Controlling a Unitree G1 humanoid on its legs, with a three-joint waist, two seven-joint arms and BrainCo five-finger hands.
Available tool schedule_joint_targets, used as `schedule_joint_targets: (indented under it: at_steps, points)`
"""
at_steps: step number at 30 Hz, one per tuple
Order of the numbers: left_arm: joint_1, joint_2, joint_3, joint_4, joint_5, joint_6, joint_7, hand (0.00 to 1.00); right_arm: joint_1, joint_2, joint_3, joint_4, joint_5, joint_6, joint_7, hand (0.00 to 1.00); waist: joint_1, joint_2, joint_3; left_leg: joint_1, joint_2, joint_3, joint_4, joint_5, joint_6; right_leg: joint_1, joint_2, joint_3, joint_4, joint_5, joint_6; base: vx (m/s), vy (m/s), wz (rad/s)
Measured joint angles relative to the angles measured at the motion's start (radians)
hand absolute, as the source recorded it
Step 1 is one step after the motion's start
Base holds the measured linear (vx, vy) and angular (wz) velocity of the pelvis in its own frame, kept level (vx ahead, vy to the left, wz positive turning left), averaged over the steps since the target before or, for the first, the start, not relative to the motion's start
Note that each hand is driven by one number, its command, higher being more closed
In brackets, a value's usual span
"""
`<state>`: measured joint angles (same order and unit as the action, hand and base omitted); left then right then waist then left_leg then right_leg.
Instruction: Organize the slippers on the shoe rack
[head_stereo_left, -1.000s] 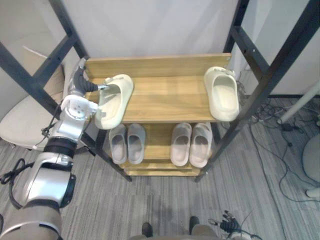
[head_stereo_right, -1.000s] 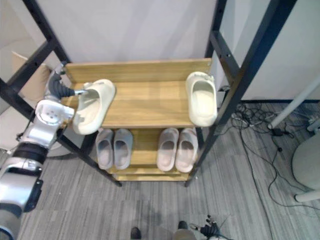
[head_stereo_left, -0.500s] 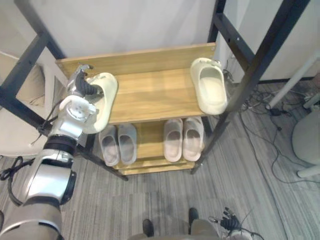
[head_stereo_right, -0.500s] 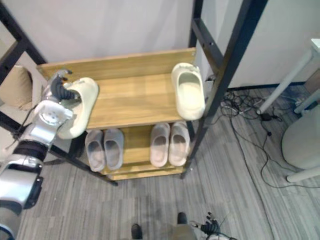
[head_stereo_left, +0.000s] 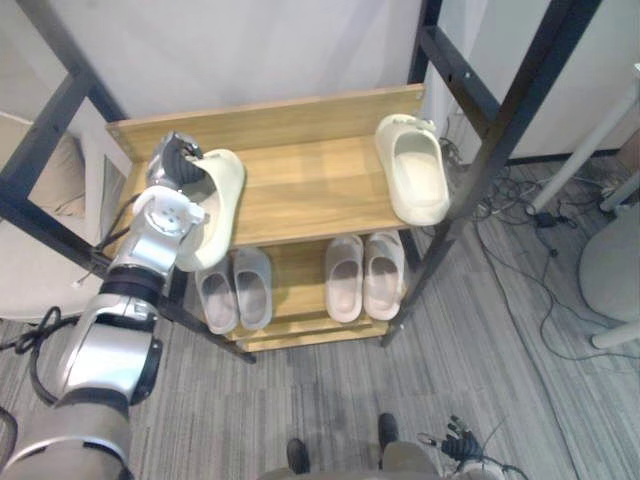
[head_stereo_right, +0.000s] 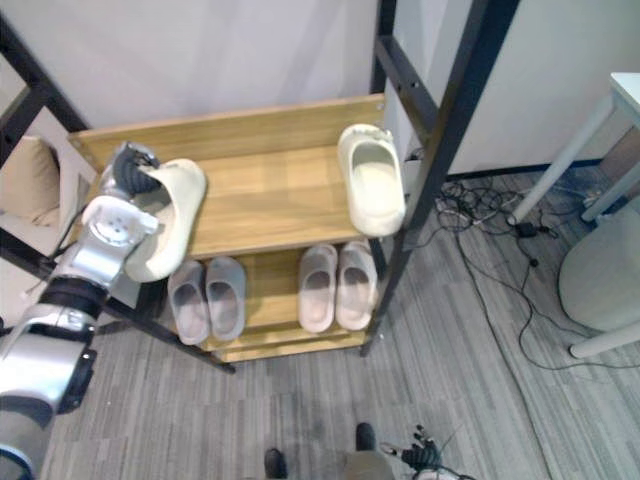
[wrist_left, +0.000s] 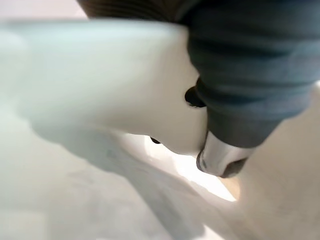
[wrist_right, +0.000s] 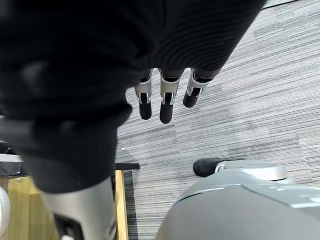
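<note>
One cream slipper (head_stereo_left: 218, 200) tilts off the top shelf's (head_stereo_left: 300, 190) left end, pinched in the left hand (head_stereo_left: 180, 165), likely bound for its mate (head_stereo_left: 412, 180) upper right; right hand (wrist_right: 167, 97) hangs slack.

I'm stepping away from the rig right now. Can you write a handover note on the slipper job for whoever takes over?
Left hand: shut on a cream slipper, tilted at the left end of the top shelf, its near end past the front edge.
Right hand: open, empty, low over the floor.
Done: the other cream slipper lies at the top shelf's right end. A grey pair and a pale pink pair sit on the lower shelf.
Left: set the held slipper flat, probably beside its mate, then release.
</note>
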<state>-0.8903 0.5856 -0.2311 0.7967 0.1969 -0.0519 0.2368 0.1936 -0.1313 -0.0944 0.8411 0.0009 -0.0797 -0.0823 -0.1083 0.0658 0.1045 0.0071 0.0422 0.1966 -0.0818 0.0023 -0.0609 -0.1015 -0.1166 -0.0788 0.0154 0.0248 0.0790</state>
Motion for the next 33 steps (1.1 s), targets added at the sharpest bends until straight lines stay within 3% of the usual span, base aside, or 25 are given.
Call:
schedule_joint_targets:
  at_steps: [7,19,27,33]
  points:
    - [0.001,-0.078,-0.045,-0.098,-0.001,-0.004,0.005,1.00,-0.011,-0.009,0.022,0.000,0.000,0.000,0.000,0.00,-0.014,0.005,0.003,-0.004,-0.003,-0.002,0.001,0.001,0.001,0.006,0.000,-0.001,-0.023,0.015,0.001,-0.01,0.000,-0.01]
    - [0.001,-0.162,-0.042,-0.117,0.005,0.002,0.069,1.00,-0.031,-0.022,0.021,0.000,0.000,0.003,-0.009,0.00,-0.038,0.029,0.015,0.012,0.001,0.023,-0.007,0.000,0.000,0.030,0.009,0.026,-0.080,0.049,-0.003,-0.01,-0.007,-0.06]
    - [-0.033,-0.162,0.015,-0.063,0.017,0.023,0.092,1.00,-0.040,-0.025,0.020,-0.001,0.002,0.010,-0.017,0.00,-0.040,0.038,0.018,0.015,0.003,0.089,-0.019,-0.001,-0.001,0.002,0.020,0.090,-0.103,0.079,-0.004,-0.03,-0.014,-0.25]
    - [-0.062,-0.222,0.046,-0.060,0.015,0.047,0.112,1.00,-0.040,-0.024,0.019,-0.002,0.010,0.011,-0.020,0.00,-0.043,0.039,0.018,0.008,0.003,0.099,-0.018,-0.001,-0.001,-0.015,0.019,0.106,-0.094,0.081,-0.002,-0.02,-0.018,-0.06]
